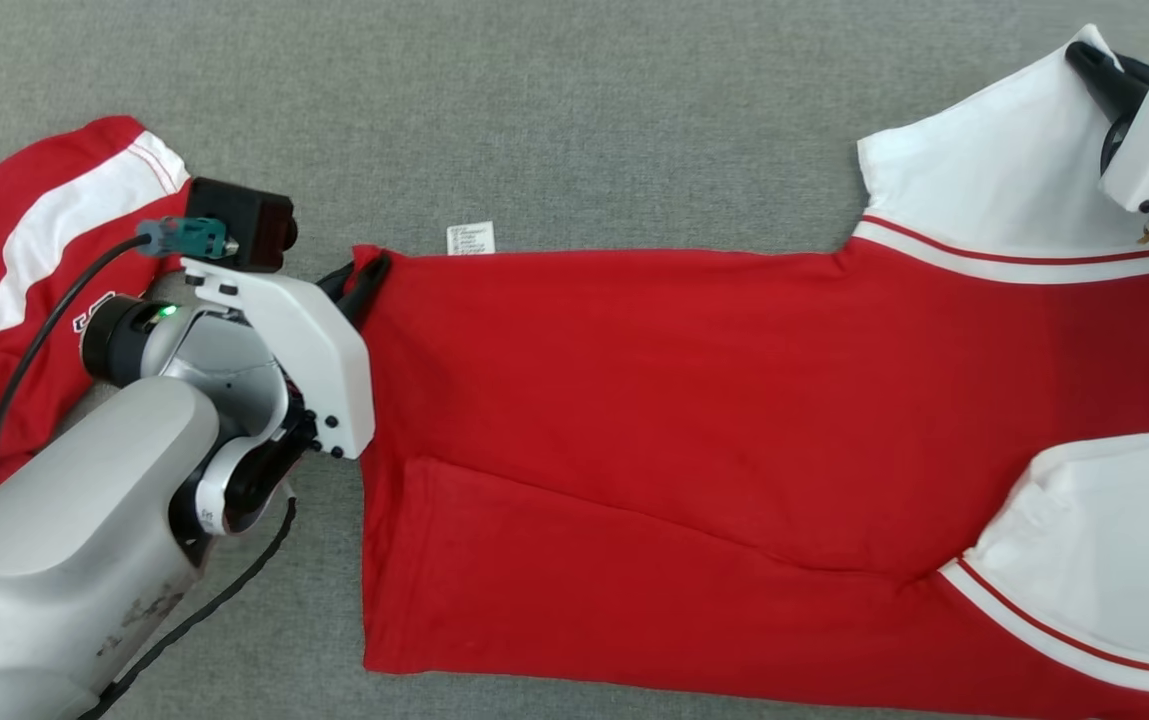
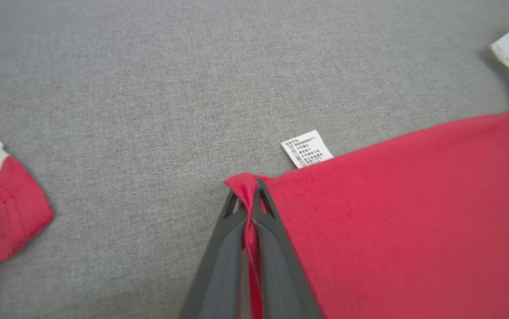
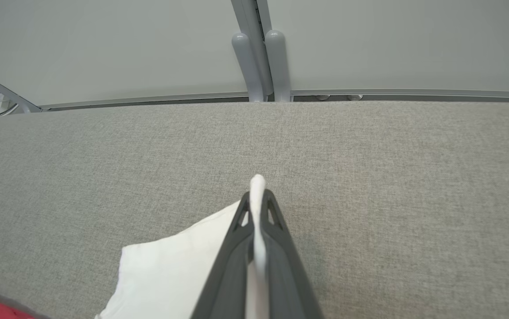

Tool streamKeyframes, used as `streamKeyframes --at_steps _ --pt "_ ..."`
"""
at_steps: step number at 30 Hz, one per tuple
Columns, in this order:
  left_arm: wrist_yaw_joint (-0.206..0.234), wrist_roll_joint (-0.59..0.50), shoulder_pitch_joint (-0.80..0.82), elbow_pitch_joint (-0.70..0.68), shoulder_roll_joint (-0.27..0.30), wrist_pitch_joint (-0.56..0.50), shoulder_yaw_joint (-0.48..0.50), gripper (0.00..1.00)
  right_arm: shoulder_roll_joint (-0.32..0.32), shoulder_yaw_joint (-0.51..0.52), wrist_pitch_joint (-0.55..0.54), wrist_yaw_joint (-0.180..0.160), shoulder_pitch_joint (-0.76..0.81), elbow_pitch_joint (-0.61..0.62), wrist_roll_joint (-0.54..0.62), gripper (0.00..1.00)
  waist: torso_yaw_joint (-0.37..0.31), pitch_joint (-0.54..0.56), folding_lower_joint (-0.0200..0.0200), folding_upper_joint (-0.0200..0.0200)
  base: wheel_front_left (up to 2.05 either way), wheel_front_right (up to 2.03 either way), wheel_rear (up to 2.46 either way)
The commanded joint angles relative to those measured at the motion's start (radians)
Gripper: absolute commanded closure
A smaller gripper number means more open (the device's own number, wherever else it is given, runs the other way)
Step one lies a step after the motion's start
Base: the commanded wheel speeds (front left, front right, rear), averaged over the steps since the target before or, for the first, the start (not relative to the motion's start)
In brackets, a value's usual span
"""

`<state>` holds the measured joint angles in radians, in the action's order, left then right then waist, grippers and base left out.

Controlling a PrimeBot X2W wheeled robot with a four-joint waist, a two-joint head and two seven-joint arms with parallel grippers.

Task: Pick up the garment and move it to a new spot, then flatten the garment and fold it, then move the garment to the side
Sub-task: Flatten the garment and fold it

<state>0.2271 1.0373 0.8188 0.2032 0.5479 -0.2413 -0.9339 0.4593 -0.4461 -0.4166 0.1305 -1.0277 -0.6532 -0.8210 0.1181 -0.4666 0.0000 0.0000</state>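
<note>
The garment (image 1: 694, 420) is a red T-shirt with white sleeves, laid on the grey cloth table with its near side and near sleeve folded in over the body, hem to the left and sleeves to the right. My left gripper (image 1: 371, 272) is shut on the garment's far hem corner (image 2: 245, 184), red cloth pinched between the fingers. A white care label (image 2: 306, 148) sticks out beside that corner. My right gripper (image 1: 1084, 60) at the upper right is shut on the tip of the far white sleeve (image 3: 258, 186), which folds up between the fingers. The near white sleeve (image 1: 1104, 540) lies at the lower right.
A second red-and-white garment (image 1: 24, 300) lies crumpled at the left, partly under my left arm; its sleeve (image 2: 1, 208) lies to the left in the left wrist view. Bare grey table (image 1: 534, 120) lies beyond the shirt. A wall and a grey post (image 3: 258, 53) stand past the table's far edge.
</note>
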Motion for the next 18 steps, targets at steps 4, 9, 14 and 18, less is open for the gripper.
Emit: streamKeyframes --at_steps 4,9,14,18 --pt "0.01 0.004 -0.022 0.011 0.027 0.005 0.01 1.0 0.016 -0.009 0.026 0.001 0.015 -0.013 -0.011 1.0 -0.022 0.024 0.0 0.0 0.0 0.0 0.0" --pt "0.015 0.006 -0.034 0.008 0.047 0.007 0.013 1.0 0.025 -0.022 0.055 0.001 0.012 -0.016 -0.026 1.0 -0.035 0.032 0.0 0.0 0.0 0.0 0.0" --pt "-0.012 -0.012 -0.028 0.008 0.061 -0.015 -0.014 1.0 0.019 -0.048 0.066 0.001 0.029 0.0 -0.065 1.0 -0.049 0.057 0.0 0.0 0.0 0.0 0.0" --pt "-0.052 0.001 -0.024 0.019 0.08 -0.091 -0.051 1.0 0.03 -0.077 0.05 0.001 0.05 0.016 -0.095 1.0 -0.062 0.091 0.0 0.0 0.0 0.0 0.0"
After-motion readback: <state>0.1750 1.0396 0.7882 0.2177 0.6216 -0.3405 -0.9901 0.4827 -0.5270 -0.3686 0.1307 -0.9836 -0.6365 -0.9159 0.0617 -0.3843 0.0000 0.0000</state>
